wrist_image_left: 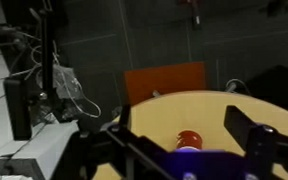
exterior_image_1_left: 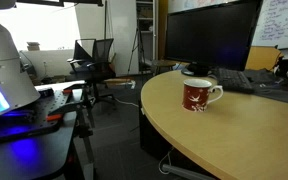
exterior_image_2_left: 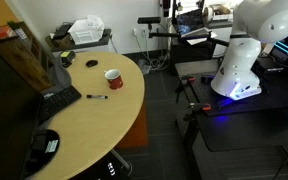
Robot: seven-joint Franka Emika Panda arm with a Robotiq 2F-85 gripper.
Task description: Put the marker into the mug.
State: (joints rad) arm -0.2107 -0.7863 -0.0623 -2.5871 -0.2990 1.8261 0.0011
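Note:
The dark red mug [exterior_image_2_left: 112, 76] with a white handle stands upright on the round tan table [exterior_image_2_left: 84, 135]. It also shows in an exterior view [exterior_image_1_left: 199, 95] and low in the wrist view [wrist_image_left: 188, 137]. The marker [exterior_image_2_left: 96, 97], a slim dark stick, lies flat on the table a little way from the mug, toward the keyboard. It does not show in the wrist view. My gripper [wrist_image_left: 184, 125] is open and empty, well away from the table and looking toward it, with the mug seen between its two fingers.
A black keyboard [exterior_image_2_left: 59, 100] and a monitor [exterior_image_1_left: 209, 35] sit on the table beyond the marker. A black round thing [exterior_image_2_left: 92, 62] lies near the mug. A black device [exterior_image_2_left: 44, 147] sits at the table's end. An office chair [exterior_image_1_left: 99, 60] and the white robot base [exterior_image_2_left: 239, 65] stand off the table.

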